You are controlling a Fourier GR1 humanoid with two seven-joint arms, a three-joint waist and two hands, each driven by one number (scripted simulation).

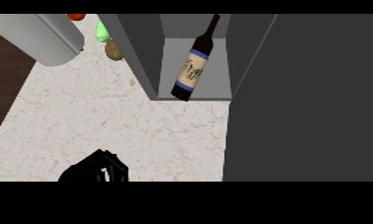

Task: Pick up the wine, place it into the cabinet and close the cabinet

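The wine bottle is dark with a pale label between blue bands. It stands inside the grey cabinet, on its floor near the front edge, with its neck leaning toward the back. No hand touches it. A wide dark grey door panel fills the right side of the view and reaches the cabinet's right wall. The cabinet's left side panel slants toward me. My left hand rests low at the view's lower edge, well to the left of the cabinet, open and holding nothing. My right hand does not show.
A large grey cylinder lies at the upper left of the marbled counter. A green item, a brown one and a red one sit beside the cabinet's left panel. The counter's left edge borders dark wood.
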